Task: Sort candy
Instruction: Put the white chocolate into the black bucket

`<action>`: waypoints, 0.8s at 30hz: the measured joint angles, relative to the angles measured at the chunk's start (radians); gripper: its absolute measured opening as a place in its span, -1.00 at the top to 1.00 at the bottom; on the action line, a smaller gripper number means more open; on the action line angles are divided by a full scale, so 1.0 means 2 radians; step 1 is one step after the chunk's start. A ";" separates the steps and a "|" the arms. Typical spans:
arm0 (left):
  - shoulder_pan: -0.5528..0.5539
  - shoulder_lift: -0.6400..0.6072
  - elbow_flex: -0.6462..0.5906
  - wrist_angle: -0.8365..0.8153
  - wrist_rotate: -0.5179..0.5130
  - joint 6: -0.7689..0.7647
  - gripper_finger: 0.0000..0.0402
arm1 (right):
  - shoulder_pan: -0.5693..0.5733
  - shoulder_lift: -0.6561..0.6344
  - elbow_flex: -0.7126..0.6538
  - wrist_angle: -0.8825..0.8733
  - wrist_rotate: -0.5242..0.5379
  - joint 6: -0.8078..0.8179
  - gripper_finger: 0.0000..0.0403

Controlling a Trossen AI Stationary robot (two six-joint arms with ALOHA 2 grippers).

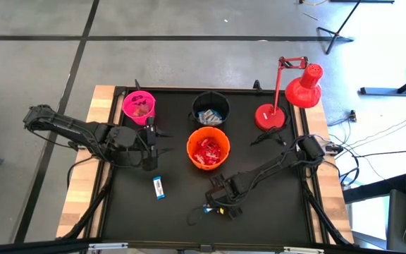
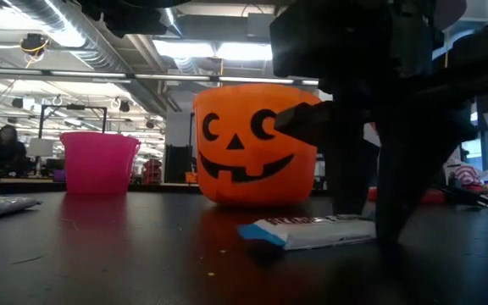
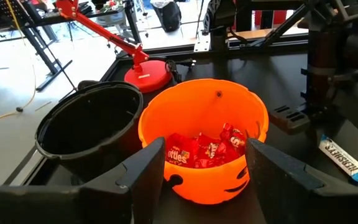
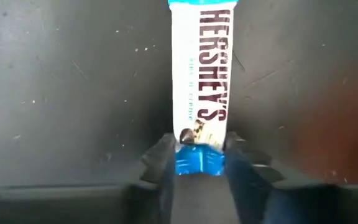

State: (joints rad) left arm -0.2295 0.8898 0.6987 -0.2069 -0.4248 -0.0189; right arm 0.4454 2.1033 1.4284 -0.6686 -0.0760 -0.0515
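Observation:
My right gripper [image 1: 213,204] stands near the table's front edge, pointing down, shut on a narrow blue-and-white bar [image 4: 201,74] that lies on the black table top; the bar also shows in the low view [image 2: 307,230]. A second blue-and-white bar [image 1: 158,187] lies flat on the table to its left. My left gripper [image 1: 154,144] is open and empty, held between the pink bucket [image 1: 139,106] and the orange pumpkin bucket [image 1: 208,148]. The orange bucket holds red packets [image 3: 201,149]. The black bucket [image 1: 211,109] holds blue-and-white pieces. My right gripper pinches the bar's blue end [image 4: 197,158] between its two fingers, one on each long edge. The fingers [image 2: 396,195] come from above, pointing down, and stand across the bar. The bar lies flat on the table and stretches away from the fingers.
A red desk lamp [image 1: 287,99] stands at the table's far right corner. The three buckets stand in a triangle in the far half. Wooden strips [image 1: 83,190] edge the black top on the left and right. Bare table lies between the two bars.

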 joint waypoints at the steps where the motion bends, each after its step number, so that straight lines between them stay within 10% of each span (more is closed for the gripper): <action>1: 0.000 0.000 0.000 0.000 0.000 0.000 -0.06 | 0.000 -0.001 0.000 -0.001 -0.003 0.001 0.45; 8: 0.000 0.000 0.000 0.000 0.000 0.000 -0.06 | 0.000 0.001 0.022 -0.036 -0.012 0.002 0.96; 24: 0.000 0.000 0.000 -0.001 0.000 0.000 -0.06 | 0.000 0.005 0.215 -0.266 0.123 -0.005 1.00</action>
State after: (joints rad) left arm -0.2295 0.8898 0.6987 -0.2092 -0.4248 -0.0189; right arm 0.4458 2.1136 1.8583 -1.2005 0.1705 -0.0606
